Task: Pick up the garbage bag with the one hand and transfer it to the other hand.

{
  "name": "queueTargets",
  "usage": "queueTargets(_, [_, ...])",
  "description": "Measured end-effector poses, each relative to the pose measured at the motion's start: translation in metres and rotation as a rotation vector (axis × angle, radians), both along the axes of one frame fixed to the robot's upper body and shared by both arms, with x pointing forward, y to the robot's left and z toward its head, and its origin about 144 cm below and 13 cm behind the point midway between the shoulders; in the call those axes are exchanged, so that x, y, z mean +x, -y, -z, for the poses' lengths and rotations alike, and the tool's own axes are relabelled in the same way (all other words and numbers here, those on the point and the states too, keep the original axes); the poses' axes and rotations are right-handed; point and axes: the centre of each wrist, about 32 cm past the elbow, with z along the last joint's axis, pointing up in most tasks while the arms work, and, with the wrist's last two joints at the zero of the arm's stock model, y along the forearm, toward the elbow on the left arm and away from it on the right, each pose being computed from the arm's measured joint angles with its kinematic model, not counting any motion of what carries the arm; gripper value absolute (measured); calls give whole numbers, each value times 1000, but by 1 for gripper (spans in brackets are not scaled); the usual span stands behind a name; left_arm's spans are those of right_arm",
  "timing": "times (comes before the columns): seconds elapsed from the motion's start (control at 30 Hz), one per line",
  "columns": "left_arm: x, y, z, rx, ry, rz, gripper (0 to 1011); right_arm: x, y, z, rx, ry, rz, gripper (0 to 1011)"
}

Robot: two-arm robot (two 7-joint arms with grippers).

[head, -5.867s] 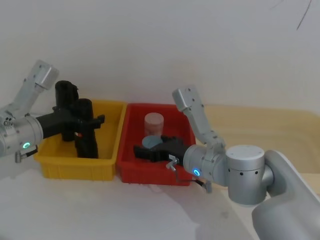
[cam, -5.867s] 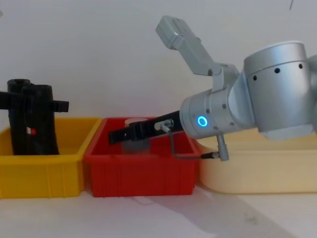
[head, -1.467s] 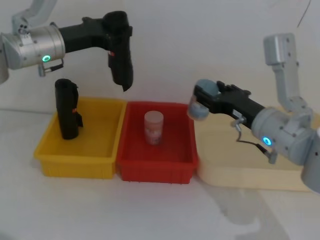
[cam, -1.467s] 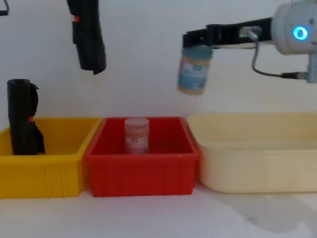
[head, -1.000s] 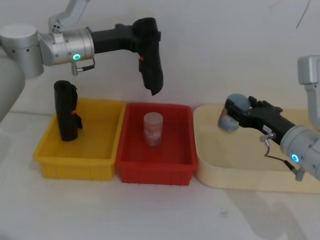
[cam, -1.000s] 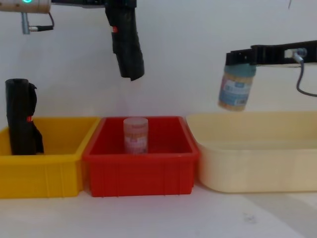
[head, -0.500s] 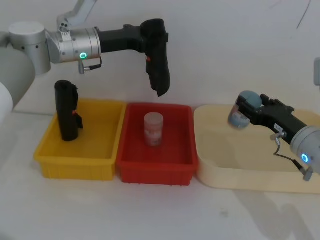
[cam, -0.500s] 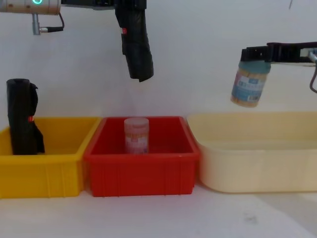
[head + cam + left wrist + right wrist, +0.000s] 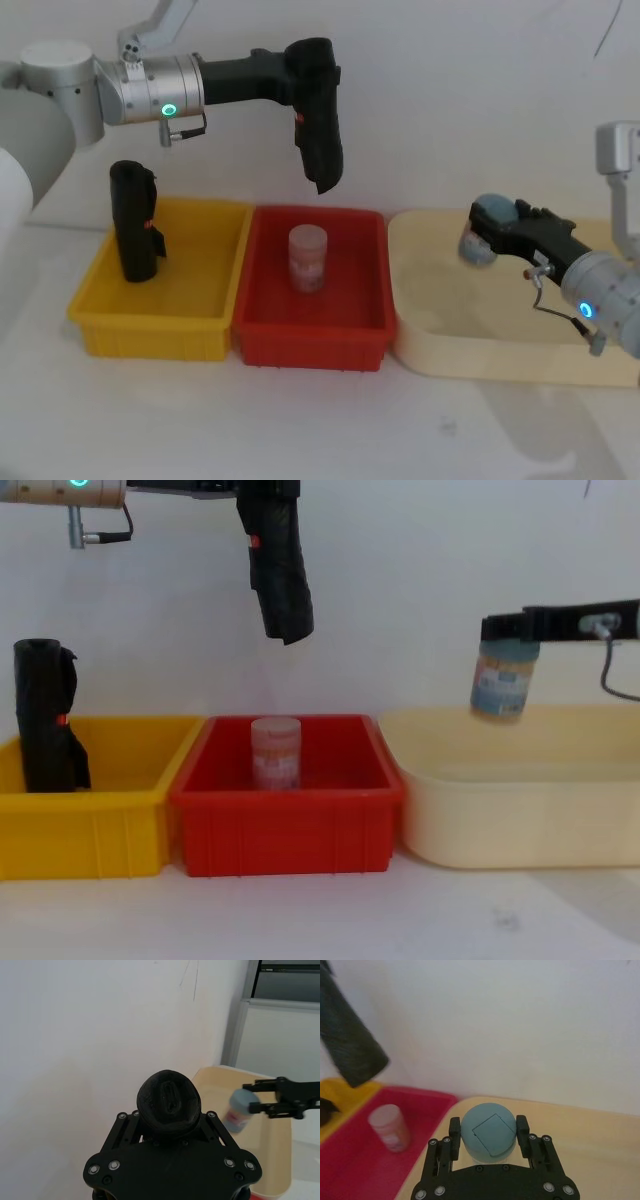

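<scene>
The left gripper (image 9: pixel 309 62) clamps a smooth, straight black garbage bag (image 9: pixel 322 135).

surface: white table (image 9: pixel 300 430) | on it, left to right: yellow bin (image 9: pixel 150 337), red bin (image 9: pixel 310 350), cream tray (image 9: pixel 500 357)

Not a word, brand or number can be made out anywhere from here. The smooth black roll of garbage bags (image 9: pixel 318 110), up in the air over the bins, carries a small red-and-white mark (image 9: pixel 255 542) near its upper end, too small to read. The lumpy black roll (image 9: pixel 134 222) standing in the yellow plastic bin (image 9: pixel 100 330) has a little orange-red spot (image 9: pixel 62 720) on its side, its shape unclear. The clear plastic jar with a blue lid (image 9: pixel 503 678) wears a pale blue label (image 9: pixel 499 694), and the pinkish lidded jar (image 9: pixel 308 257) in the red plastic bin (image 9: pixel 300 345) a reddish label (image 9: pixel 275 762). The print on both is a blur.
</scene>
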Motion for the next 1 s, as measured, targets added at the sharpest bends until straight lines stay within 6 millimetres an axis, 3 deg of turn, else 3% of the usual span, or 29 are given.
queueTargets(0.4, [0, 0, 0, 2, -1, 3, 359, 32, -9, 14, -85, -61, 74, 667])
queueTargets(0.73, [0, 0, -1, 3, -1, 4, 359, 42, -11, 19, -117, -82, 99, 956])
queueTargets(1.0, [0, 0, -1, 3, -1, 4, 359, 43, -13, 21, -125, -83, 101, 1000])
